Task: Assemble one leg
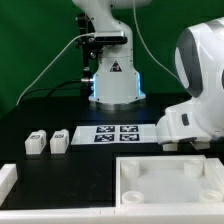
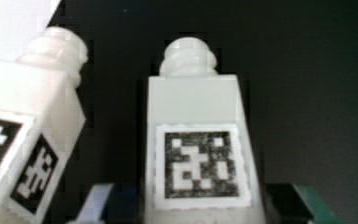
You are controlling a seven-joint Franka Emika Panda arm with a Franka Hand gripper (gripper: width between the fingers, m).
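Betw. fingers (image 2: 115,206), one leg (image 2: 197,130); clamped or not unclear; 2nd leg (image 2: 25,120) beside.

Exterior view faces arm base (image 1: 112,85) across marker board (image 1: 117,131), mid-range; wrist view close over legs (image 2: 197,140); overlap unclear.

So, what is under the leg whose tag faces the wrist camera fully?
Around the leg the black table and a second leg show, and nothing sticks out from beneath it. The patch directly under it is covered by the leg itself, so I cannot tell what is there.
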